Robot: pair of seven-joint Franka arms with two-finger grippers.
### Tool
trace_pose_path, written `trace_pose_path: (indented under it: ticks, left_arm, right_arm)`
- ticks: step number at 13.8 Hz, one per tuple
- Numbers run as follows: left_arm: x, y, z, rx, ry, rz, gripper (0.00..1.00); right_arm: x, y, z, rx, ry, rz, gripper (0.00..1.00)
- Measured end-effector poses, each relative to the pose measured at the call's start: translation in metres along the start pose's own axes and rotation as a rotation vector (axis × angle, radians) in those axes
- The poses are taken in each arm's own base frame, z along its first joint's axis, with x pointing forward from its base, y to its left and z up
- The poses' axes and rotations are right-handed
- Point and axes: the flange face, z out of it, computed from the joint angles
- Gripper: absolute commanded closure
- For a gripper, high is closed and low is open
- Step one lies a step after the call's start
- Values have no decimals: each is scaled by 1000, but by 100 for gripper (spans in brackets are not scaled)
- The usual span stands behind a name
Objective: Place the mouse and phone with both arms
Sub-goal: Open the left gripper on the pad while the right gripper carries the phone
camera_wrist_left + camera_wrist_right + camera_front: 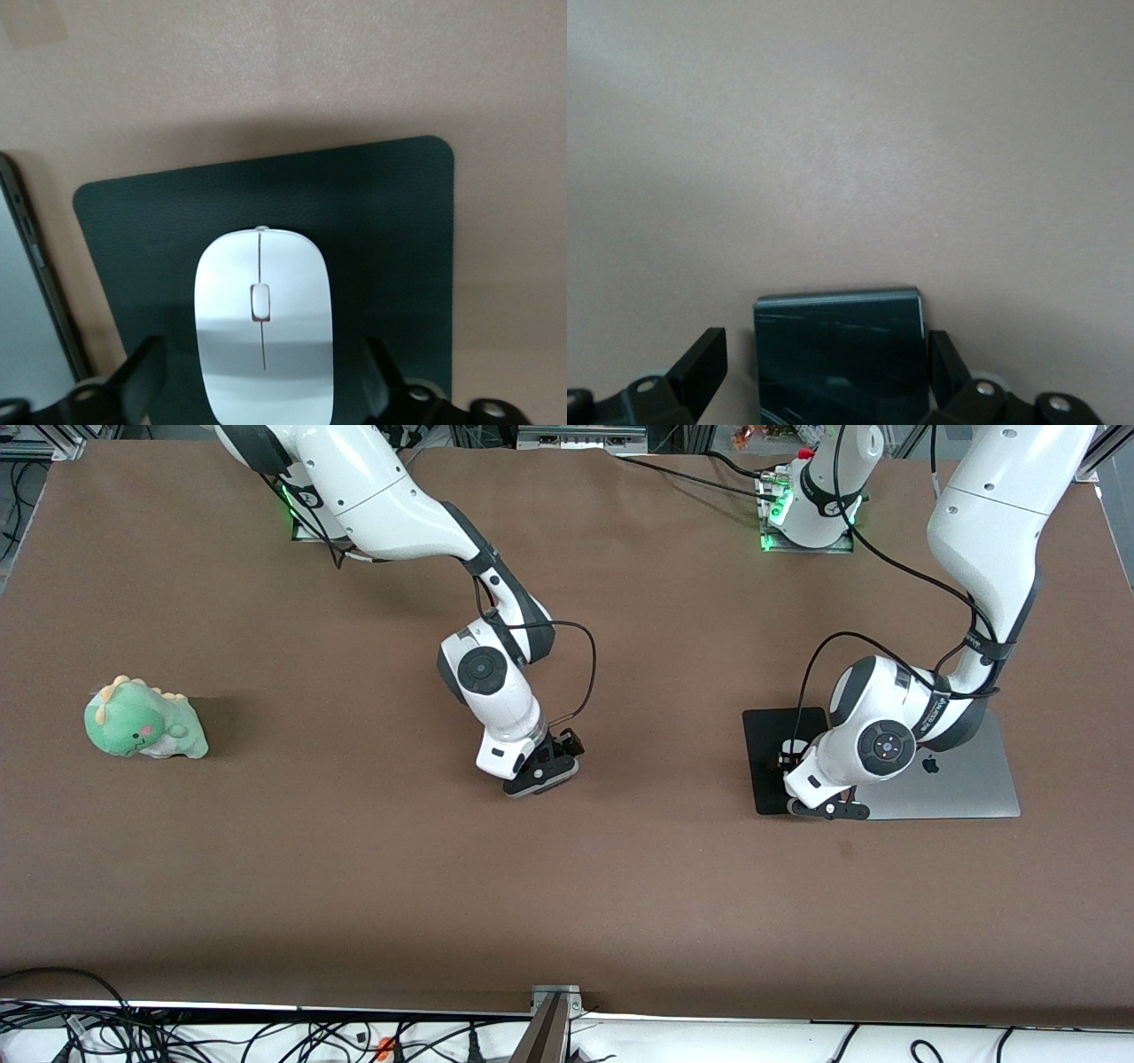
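Note:
The white mouse (263, 323) lies on the black mouse pad (390, 221), which also shows in the front view (769, 735). My left gripper (263, 347) is low over the pad (824, 808), open, with one finger on each side of the mouse and a gap at both. The black phone (837, 354) lies flat on the brown table. My right gripper (826, 336) is open around it, one finger close to its edge, the other apart. In the front view the right gripper (542, 772) is low over the middle of the table and hides the phone.
A closed silver laptop (966, 779) lies beside the mouse pad toward the left arm's end; its edge shows in the left wrist view (18, 301). A green dinosaur plush (142, 722) sits toward the right arm's end of the table.

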Motion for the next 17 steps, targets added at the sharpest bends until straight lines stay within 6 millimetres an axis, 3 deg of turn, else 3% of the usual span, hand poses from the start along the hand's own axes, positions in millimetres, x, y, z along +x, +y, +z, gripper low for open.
trace_pose_path:
  ticks: [1,3,5,7,10,13,17]
  left_arm:
    - [0,1,-7,4,-2,1,0]
    - [2,3,-41,24,-20,2,0]
    - [1,1,-90,52,-29,-6,0]
    - [-4,-4,-143,76,-24,-9,0]
    - [-17,-15,-215,77,-65,0,0]
    - [-34,-40,-295,43,-103,-39,0]
    - [-66,-68,-374,27,-89,-22,0]
  right_arm:
    - [-1,-2,3,-2,3,-5,0]
    - [-3,-3,6,-14,15,-27,4]
    - [-4,-2,9,-23,20,-39,24]
    - [-3,0,11,-29,25,-43,33]
    - [-1,-2,6,-27,30,-44,54]
    - [8,0,-1,-47,-31,-40,58]
    - [47,40,-40,-93,-130,-15,59]
